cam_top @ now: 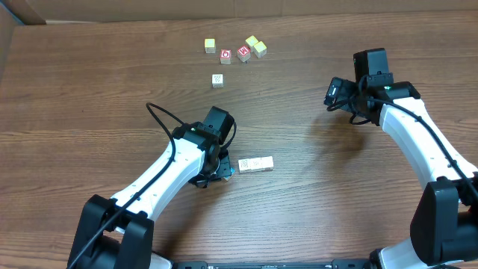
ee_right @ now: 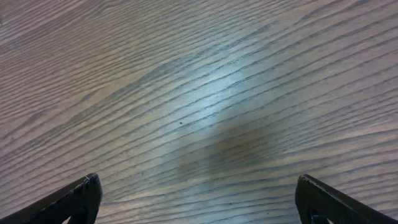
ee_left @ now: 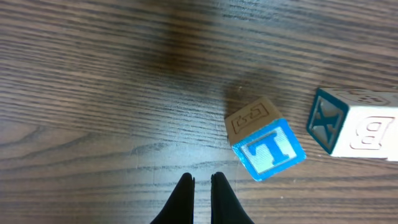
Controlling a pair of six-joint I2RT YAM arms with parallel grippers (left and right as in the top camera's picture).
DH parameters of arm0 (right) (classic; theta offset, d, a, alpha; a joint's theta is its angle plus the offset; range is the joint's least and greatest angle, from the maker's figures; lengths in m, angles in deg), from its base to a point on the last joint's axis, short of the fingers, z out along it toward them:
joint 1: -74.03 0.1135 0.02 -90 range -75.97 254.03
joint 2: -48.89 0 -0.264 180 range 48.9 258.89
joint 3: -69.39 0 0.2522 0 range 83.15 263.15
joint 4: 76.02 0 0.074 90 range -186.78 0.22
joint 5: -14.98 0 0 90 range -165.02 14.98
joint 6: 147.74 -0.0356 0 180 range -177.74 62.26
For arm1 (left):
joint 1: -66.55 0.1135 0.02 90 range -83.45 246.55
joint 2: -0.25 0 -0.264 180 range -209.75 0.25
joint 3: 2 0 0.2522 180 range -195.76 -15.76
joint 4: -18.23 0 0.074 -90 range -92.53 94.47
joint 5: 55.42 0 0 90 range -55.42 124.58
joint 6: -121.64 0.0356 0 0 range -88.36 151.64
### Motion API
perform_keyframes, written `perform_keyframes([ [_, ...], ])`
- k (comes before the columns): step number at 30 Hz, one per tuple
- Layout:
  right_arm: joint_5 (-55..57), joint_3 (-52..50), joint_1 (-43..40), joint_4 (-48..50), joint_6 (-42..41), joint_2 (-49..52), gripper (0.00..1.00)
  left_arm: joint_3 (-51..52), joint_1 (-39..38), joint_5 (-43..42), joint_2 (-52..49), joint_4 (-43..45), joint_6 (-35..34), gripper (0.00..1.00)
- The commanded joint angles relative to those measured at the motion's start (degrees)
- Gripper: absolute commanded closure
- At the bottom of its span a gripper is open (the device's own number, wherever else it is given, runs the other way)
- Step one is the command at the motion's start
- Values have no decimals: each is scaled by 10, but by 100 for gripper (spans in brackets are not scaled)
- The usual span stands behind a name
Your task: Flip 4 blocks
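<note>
The blue-faced block (ee_left: 267, 148) is shown right of centre in the left wrist view. It is tilted against the wood grain, with a blue letter T printed on white within its blue-framed face and an embossed plain wooden face above it. In the overhead view the same block is reduced to a small blue spot (cam_top: 228, 170) at lower centre, tucked against the left arm (cam_top: 175, 168).

The whitish blocks (ee_left: 357, 127) are cut off by the right edge of the wrist view, near the blue-faced block but not touching it. A teal-framed X and an embossed B can be read on them. Overhead, only a pale bar (cam_top: 255, 164) with faint marks is resolved.

The left gripper (ee_left: 202, 179) is seen at the bottom edge of its own view. Its black fingers are pressed together with nothing between them, to the lower left of the blue-faced block and clear of it. The right gripper (ee_right: 198, 180) is spread wide over bare table (ee_right: 205, 93); overhead it is placed at upper right (cam_top: 336, 93), well apart from every block.

At top centre of the overhead view, red-faced blocks (cam_top: 225, 56) are grouped with yellow-faced cubes (cam_top: 259, 49). A white dotted cube (cam_top: 217, 80) is set just below them. No obstruction is seen between these and the arms.

The table surface is brown wood grain with a dull sheen.
</note>
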Motion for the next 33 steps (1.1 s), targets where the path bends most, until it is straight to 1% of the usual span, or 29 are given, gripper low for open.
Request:
perform_keyframes([
  [1, 6, 5, -1, 3, 2, -3, 0, 21, 2, -7, -1, 10, -12, 95],
  [11, 6, 5, -1, 3, 2, -3, 0, 30, 2, -28, -38, 46, -9, 94],
  [33, 6, 5, -1, 3, 2, -3, 0, 10, 2, -30, -38, 108, 5, 93],
])
